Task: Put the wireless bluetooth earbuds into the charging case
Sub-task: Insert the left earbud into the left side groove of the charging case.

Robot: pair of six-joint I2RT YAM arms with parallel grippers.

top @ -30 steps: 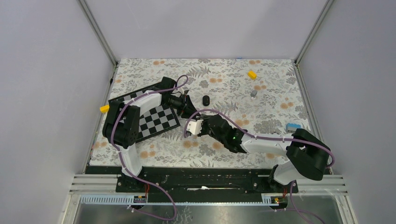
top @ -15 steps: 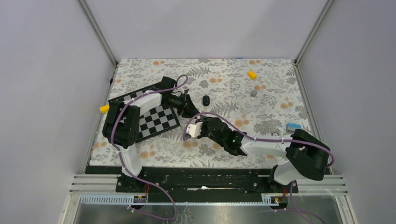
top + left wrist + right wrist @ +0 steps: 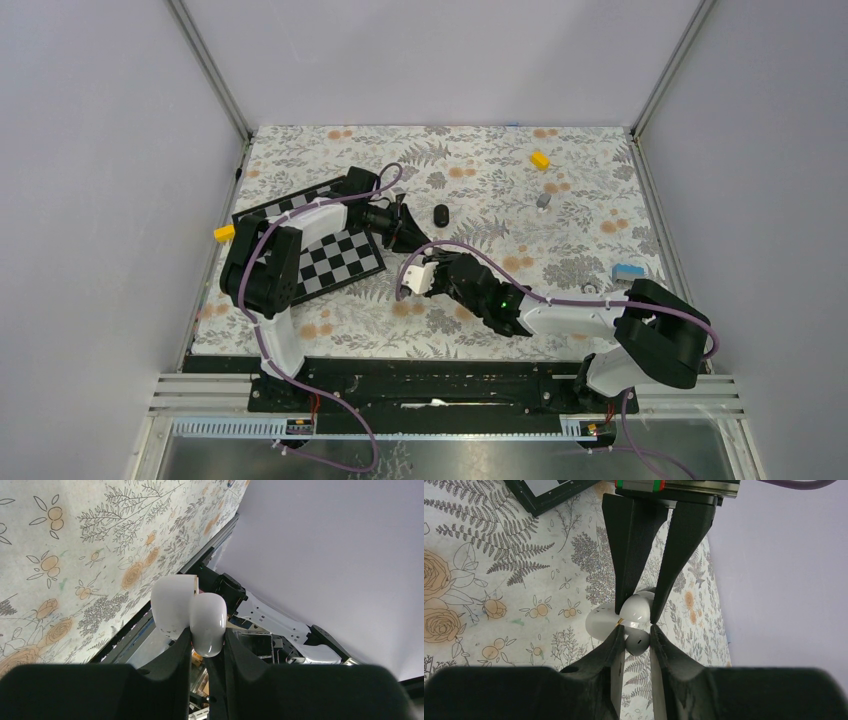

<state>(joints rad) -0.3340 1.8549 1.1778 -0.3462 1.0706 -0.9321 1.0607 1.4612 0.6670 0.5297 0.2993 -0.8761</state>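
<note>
We find the charging case (image 3: pixel 640 609) lifted off the floral table (image 3: pixel 500 180), near its middle and just to the right of the checkerboard (image 3: pixel 335 255). Its lid (image 3: pixel 600 622) is swung open to one side on a thin gold hinge line. The left gripper (image 3: pixel 205 642) has its jaws drawn in narrow, pinching the rounded white body from both sides. We judge this grip is meant to keep the case steady with its open side turned toward the other arm.

The right gripper (image 3: pixel 636 637) meets it nose to nose, its jaws just as narrow and closed on a small grey-white piece that we take for an earbud (image 3: pixel 636 646). That piece touches the case at the hinge side. We read this as the insertion step, one arm acting as a vise while the other brings the bud to its socket. We cannot tell whether it is seated.

Farther out, a small black object (image 3: pixel 441 213) lies on the cloth just beyond the grippers. It may be a second bud, but it is too small to tell. Two yellow blocks (image 3: pixel 540 160) (image 3: pixel 224 232) lie well apart.

We can read no brand, label or writing on the case, the bud or the board.
</note>
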